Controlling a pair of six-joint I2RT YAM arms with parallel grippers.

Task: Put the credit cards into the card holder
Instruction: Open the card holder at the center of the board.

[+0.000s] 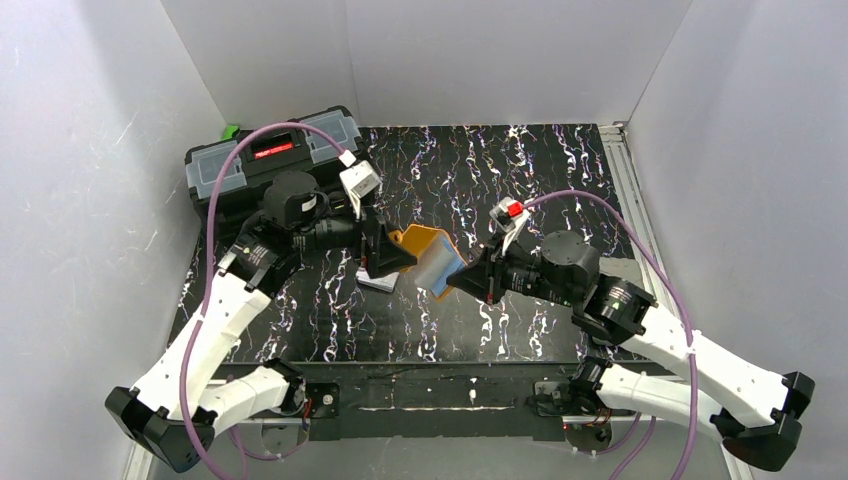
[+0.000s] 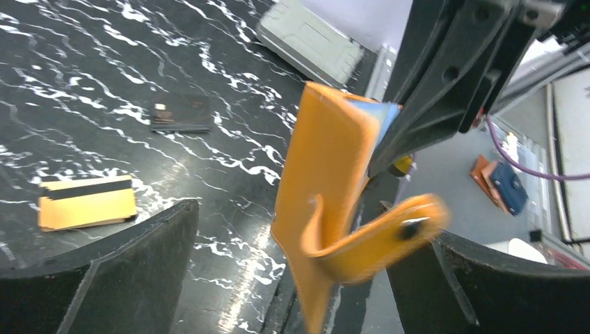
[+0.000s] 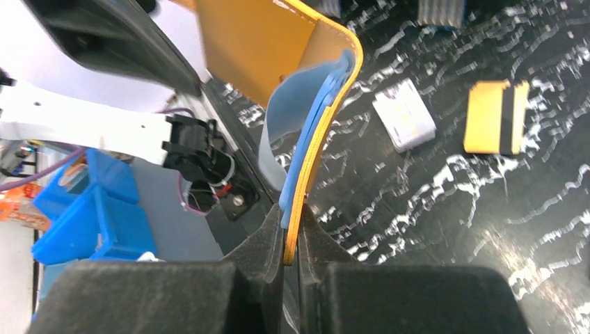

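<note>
Orange and leather-like, the card holder (image 1: 425, 250) hangs part-open above the middle of the black marbled tabletop (image 1: 560, 180), one edge pinched tight in the right hand (image 3: 292, 236), which reaches in from 4 o'clock. At its 9 o'clock the left hand (image 2: 313, 236) gapes wide around it, gripping nothing. An orange striped card (image 2: 87, 202), a black card (image 2: 181, 113) and a pale card (image 3: 403, 115) lie flat on the tabletop.
</note>
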